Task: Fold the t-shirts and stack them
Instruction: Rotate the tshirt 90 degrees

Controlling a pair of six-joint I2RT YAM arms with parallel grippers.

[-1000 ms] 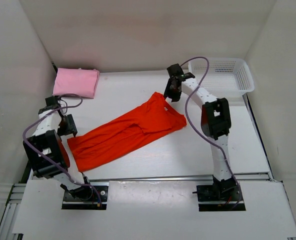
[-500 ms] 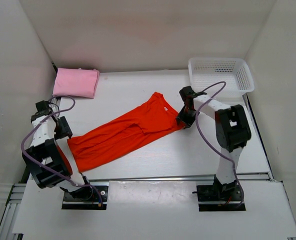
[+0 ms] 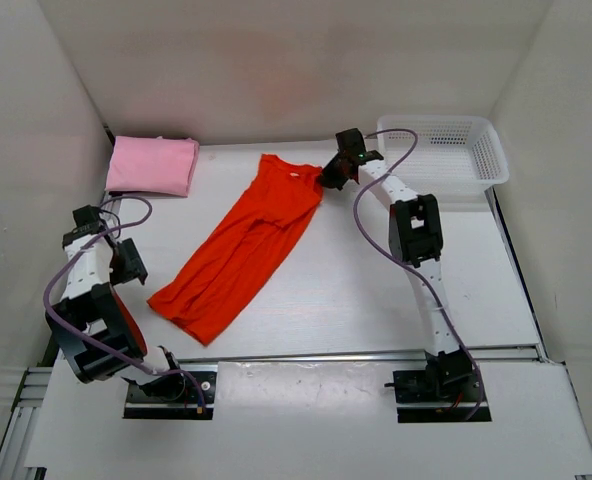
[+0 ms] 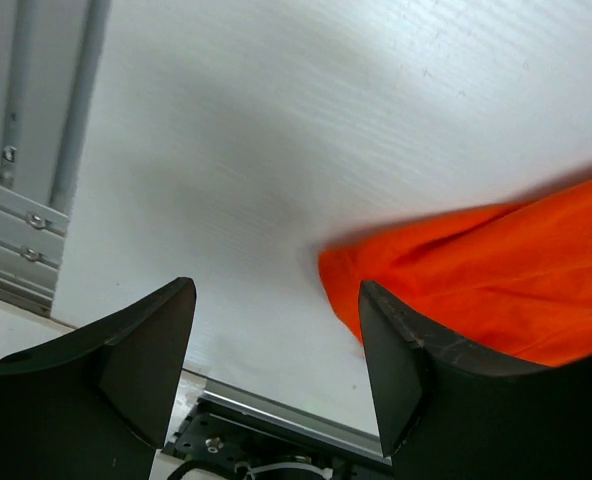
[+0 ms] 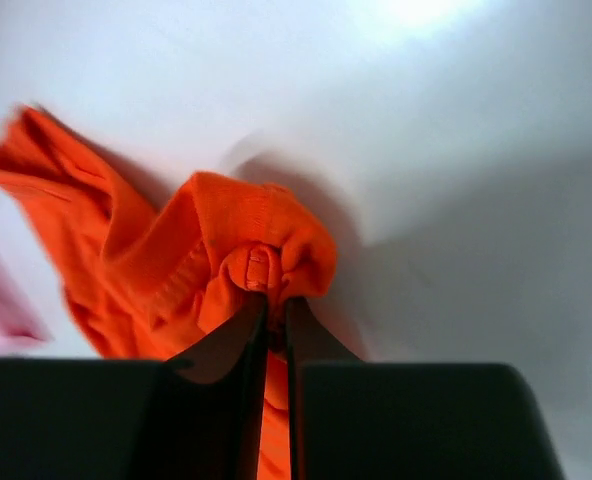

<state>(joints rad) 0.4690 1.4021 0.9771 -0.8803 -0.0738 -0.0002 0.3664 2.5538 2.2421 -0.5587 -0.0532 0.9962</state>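
Laying-out step. Right gripper [image 5: 273, 302] pinches the orange shirt [image 3: 241, 245] by its top end, near the far edge of the worktop [image 3: 376, 290]. Left gripper [image 4: 276, 295] has its fingers apart and empty beside the hem. Next, probably: take hem, pull flat.

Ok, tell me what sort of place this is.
Probably a lab robot cell: plain white walls box in a table, left arm and right arm are bolted at its near edge, and the props are an orange shirt, pink shirt and basket.
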